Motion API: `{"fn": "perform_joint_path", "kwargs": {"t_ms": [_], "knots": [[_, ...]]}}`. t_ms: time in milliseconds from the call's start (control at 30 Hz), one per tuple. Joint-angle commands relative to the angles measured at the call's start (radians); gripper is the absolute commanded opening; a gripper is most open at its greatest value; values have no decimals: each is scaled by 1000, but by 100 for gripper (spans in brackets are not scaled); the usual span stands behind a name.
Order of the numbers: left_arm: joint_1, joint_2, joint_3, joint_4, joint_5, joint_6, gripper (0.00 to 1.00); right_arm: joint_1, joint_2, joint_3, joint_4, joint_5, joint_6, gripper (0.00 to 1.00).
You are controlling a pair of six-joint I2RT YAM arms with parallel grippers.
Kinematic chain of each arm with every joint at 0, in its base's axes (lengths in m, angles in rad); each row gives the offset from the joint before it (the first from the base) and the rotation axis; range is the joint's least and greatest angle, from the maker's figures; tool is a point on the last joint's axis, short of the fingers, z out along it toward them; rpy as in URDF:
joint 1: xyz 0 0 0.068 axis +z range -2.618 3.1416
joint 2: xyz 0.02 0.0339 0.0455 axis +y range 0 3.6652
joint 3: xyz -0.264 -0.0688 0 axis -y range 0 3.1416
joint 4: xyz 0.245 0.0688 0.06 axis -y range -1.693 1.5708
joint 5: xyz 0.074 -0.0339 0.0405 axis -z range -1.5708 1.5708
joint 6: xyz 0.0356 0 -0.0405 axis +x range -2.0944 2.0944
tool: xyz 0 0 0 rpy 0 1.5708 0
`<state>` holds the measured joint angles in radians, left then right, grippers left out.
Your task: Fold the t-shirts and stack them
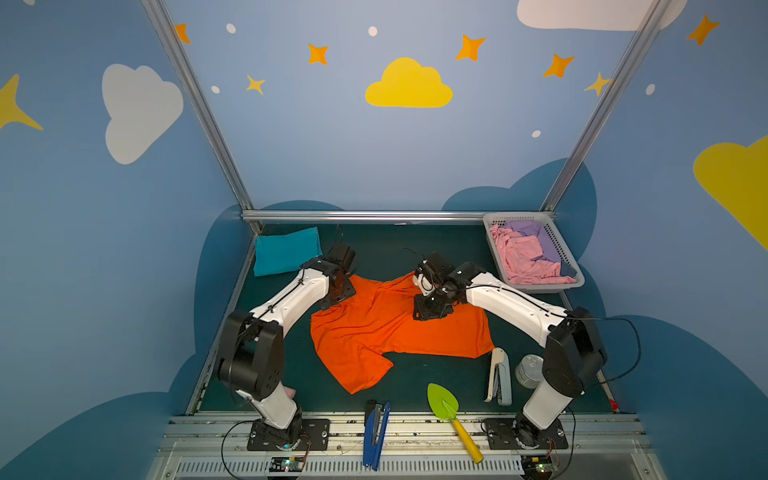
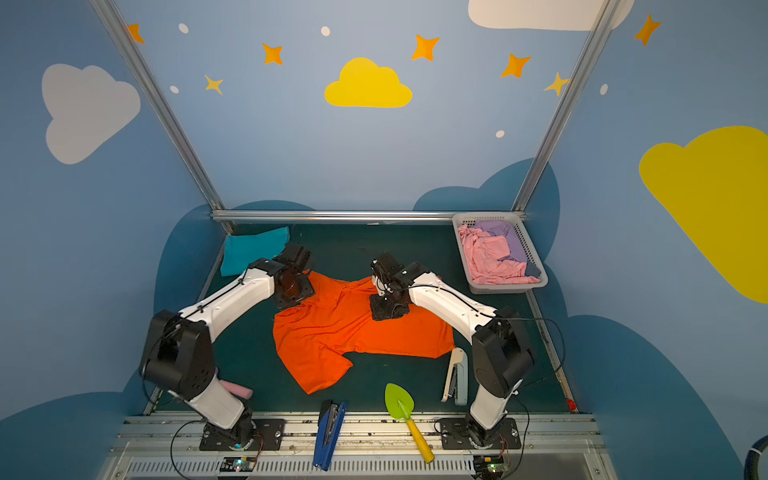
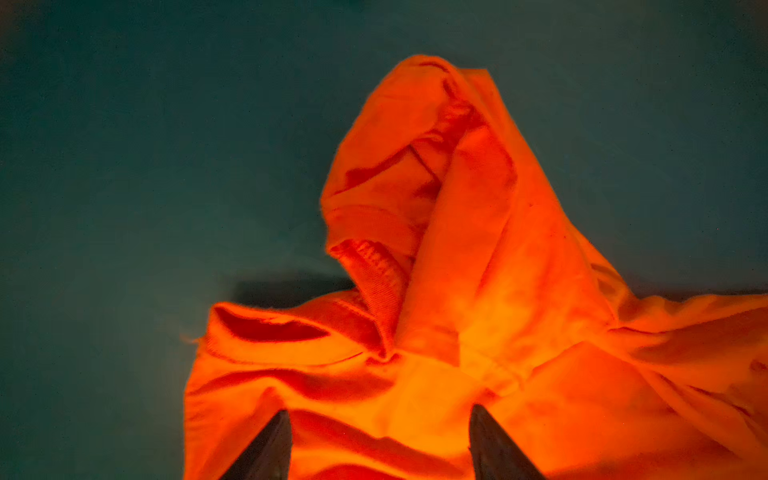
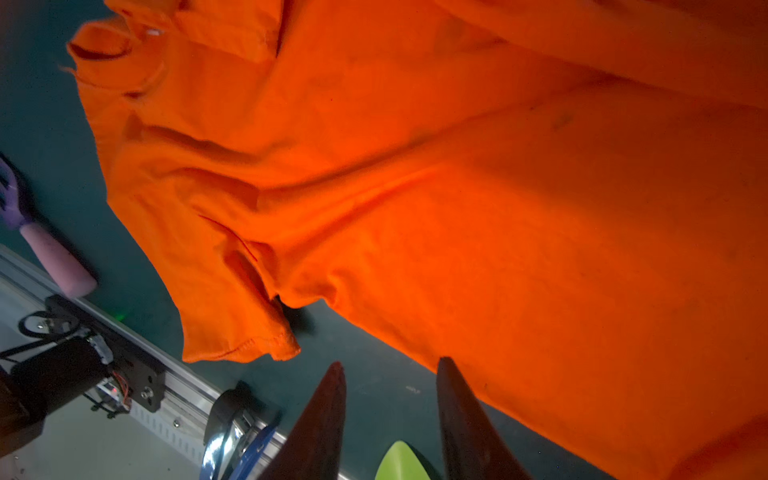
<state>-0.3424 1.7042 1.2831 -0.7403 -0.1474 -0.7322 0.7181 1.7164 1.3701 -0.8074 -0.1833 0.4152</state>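
The dark green table (image 1: 374, 245) carried everything. Largest on it, the orange t-shirt (image 1: 395, 328) lay spread but rumpled across the middle. One sleeve pointed toward the near edge, and the far left part was bunched into a raised fold around the collar. The white basket (image 1: 536, 286) stood at the far right with pink and purple cloth inside. The teal t-shirt (image 1: 286, 249) lay folded in the far left corner, apart from the orange one.

The left gripper (image 3: 380, 409) hung over the bunched collar area, jaws apart with nothing between them. The right gripper (image 4: 392, 361) hovered above the shirt's far middle, jaws likewise apart and empty.

The orange shirt looked not yet flat enough to fold. A fold made over that collar lump would likely lock in a thick ridge. A pinch there could also catch several layers at once and drag the whole shirt rather than open it.

The shirt's near right corner lay just beside the grey stapler (image 1: 498, 376), with the green trowel (image 1: 442, 401) near the hem. A pull toward the near right could therefore sweep cloth onto these or shove them along.
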Motion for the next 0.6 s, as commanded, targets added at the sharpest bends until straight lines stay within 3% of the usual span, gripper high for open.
{"fn": "perform_joint_path", "kwargs": {"t_ms": [0, 200, 300, 367, 433, 567], "knots": [[-14, 113, 69, -11, -31, 26, 69, -26, -34, -34, 44, -55, 33, 38], [-29, 258, 191, -31, -43, 49, 69, -51, -29, -58, 38, -55, 20, 38], [-31, 320, 247, -94, -69, 43, 50, -65, -29, -70, 46, -57, 25, 39], [-31, 349, 283, -137, -87, 36, 22, -75, -26, -76, 53, -63, 27, 39], [-31, 352, 304, -148, -90, 39, 7, -82, -22, -74, 54, -67, 27, 39], [-29, 347, 375, -165, -91, 45, 4, -95, -9, -62, 54, -67, 23, 39]]}}
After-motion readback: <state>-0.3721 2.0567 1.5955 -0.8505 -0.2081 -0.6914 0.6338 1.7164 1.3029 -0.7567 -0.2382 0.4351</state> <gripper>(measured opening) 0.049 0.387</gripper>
